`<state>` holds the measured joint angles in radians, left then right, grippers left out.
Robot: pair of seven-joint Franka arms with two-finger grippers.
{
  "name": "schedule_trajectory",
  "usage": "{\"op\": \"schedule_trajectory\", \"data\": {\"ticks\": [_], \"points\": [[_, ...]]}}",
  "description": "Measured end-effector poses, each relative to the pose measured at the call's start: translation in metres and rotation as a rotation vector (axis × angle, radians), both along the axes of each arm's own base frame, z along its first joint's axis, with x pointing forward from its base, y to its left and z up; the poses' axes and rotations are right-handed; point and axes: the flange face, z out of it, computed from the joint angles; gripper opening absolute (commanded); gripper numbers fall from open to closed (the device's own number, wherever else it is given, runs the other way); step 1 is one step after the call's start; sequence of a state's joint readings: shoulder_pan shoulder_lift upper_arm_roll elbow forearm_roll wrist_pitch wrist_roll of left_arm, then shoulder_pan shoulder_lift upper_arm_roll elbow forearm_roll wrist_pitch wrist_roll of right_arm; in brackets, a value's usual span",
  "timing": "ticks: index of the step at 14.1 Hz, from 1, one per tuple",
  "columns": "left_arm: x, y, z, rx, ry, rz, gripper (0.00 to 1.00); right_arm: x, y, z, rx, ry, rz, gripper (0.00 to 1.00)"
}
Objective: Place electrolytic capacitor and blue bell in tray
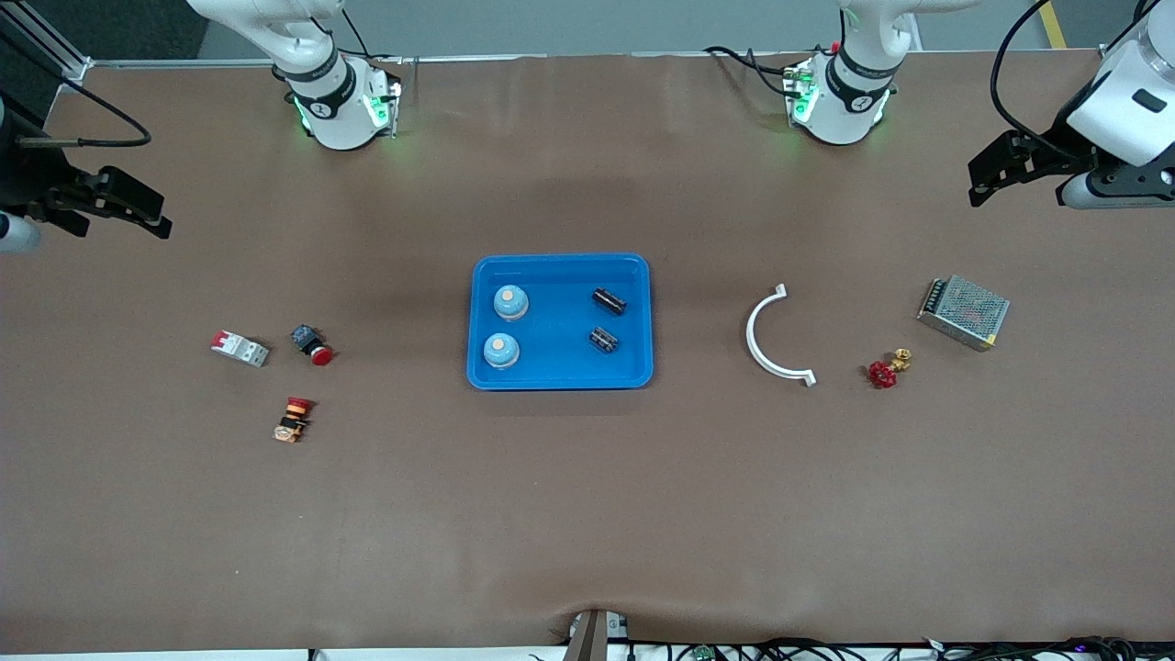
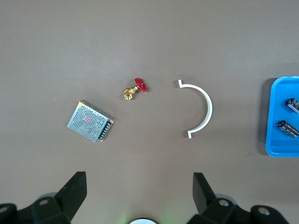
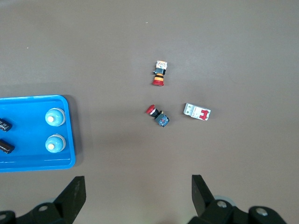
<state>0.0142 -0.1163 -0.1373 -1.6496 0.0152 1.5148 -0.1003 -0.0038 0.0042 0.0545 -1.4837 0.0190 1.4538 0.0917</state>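
Two blue bells [image 1: 510,302] and what look like two capacitors [image 1: 608,300] lie in the tray [image 1: 560,378]. The left pincer [image 2: 138,186] and the right pincer [image 3: 138,189] wait with fingers spread, empty, over the worktop [image 1: 587,514] ends.

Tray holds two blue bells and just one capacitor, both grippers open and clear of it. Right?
Not quite. The front view shows two capacitors in the tray, beside the two blue bells. Left gripper and right gripper are open, clear of it.
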Motion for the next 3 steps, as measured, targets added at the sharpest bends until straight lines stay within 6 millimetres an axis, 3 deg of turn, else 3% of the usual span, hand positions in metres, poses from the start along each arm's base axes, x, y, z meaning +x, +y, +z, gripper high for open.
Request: {"op": "schedule_trajectory", "data": {"ticks": [3], "points": [[0.002,0.0,0.0015,-0.001,-0.007,0.0,1.0,0.0,0.0044,-0.0009,0.0,0.0,0.008,1.0]]}}
